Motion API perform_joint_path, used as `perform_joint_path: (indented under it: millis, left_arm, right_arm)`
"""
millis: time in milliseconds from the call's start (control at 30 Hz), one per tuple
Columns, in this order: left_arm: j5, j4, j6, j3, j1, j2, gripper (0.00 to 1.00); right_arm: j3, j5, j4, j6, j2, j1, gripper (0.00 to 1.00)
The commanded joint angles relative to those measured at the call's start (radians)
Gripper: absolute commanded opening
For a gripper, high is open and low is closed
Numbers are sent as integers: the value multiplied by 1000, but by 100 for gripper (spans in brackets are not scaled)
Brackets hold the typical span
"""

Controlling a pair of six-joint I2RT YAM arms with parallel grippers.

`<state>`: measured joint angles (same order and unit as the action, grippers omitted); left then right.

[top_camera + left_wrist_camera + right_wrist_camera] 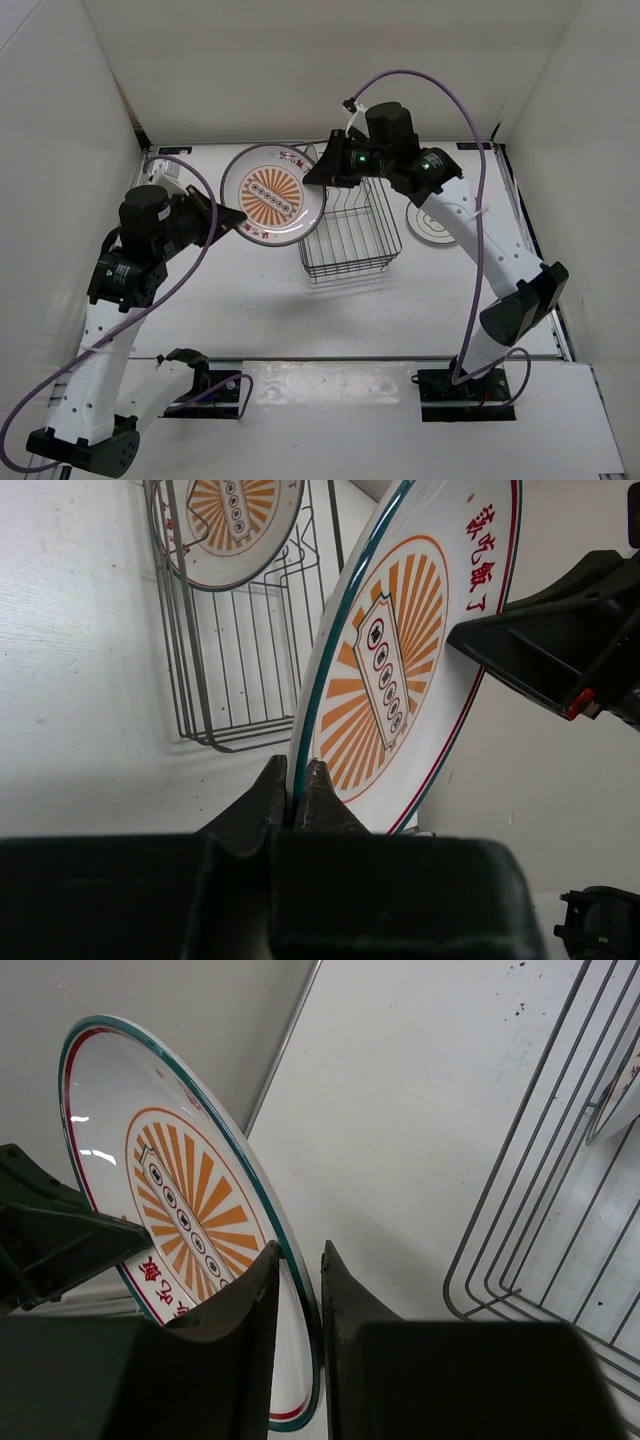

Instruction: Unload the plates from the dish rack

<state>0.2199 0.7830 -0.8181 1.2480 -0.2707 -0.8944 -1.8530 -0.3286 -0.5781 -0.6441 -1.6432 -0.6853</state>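
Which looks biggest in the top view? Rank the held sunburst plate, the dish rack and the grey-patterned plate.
1-2. Held sunburst plate and dish rack: look alike; the plate is raised nearer the camera, so unsure.
3. Grey-patterned plate, partly hidden by the right arm.

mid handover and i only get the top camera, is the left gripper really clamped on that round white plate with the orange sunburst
Observer: yes, the left wrist view shows the left gripper shut on the rim of the white sunburst plate
Operator: and the other one, gripping too
Observer: yes, the right gripper grips the rim too
Operator: anything left to unload
Observer: a second white sunburst plate stands upright in the dark wire dish rack
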Motion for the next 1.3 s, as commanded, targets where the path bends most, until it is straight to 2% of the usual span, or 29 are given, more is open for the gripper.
perform_joint_path:
  millis: [0,167,233,267,300,333,433,467,500,533,567,600,633,667,700,733,800,933,1033,1167,1267]
  left_arm:
    - [-59,16,134,-59,-30,-44,0]
    - [-97,7,123,-75,-28,-35,0]
    - [-142,16,138,-67,-28,-37,0]
    - [-174,16,157,-67,-32,-40,0]
    - [-188,13,189,-62,-30,-43,0]
    - [-210,10,204,-56,-32,-55,0]
    - [-406,28,273,36,-30,-139,0]
    - [-445,50,307,113,-13,-194,0]
    - [-458,89,304,152,67,-269,0]
    - [-330,132,280,242,146,-305,0]
    - [-224,133,181,243,356,-340,0]
    - [-112,81,77,232,519,-418,0]
    - [18,-13,47,206,566,-435,0]
    - [30,-57,56,217,614,-474,0]
    - [29,-70,62,247,617,-542,0]
    - [60,-30,80,375,620,-576,0]
    - [116,1,73,430,622,-673,0]
    - [192,-198,17,236,627,-630,0]
    - [216,-217,36,142,630,-636,0]
    - [248,-327,28,-36,630,-633,0]
    - [240,-334,69,-87,616,-675,0]
  right_arm:
    - [14,-82,60,-88,6,-79,0]
    - [64,-136,57,-152,-24,-79,0]
    - [95,-148,49,-154,-26,-77,6]
    - [104,-150,37,-149,-26,-77,13]
    - [98,-150,21,-143,-29,-76,38]
    - [88,-148,-56,-126,-36,-68,46]
    - [-29,-122,-214,-62,-82,-31,65]
    - [-101,-86,-297,-46,-96,-22,68]
    - [-119,-75,-362,-11,-98,-16,70]
    - [-126,-52,-385,-2,-95,6,73]
    - [-114,-46,-414,4,-74,15,73]
    - [-97,-41,-413,21,-40,23,73]
    - [-78,-43,-407,23,-15,42,73]
    - [-14,-41,-373,27,31,49,76]
    - [7,-40,-359,30,80,61,77]
    - [64,-41,-352,29,101,69,77]
    - [99,-23,-327,34,178,76,77]
    - [263,-7,-255,-11,266,92,77]
    - [305,2,-227,-26,310,101,77]
    - [304,10,-270,1,321,109,77]
    - [296,28,-319,26,336,113,77]
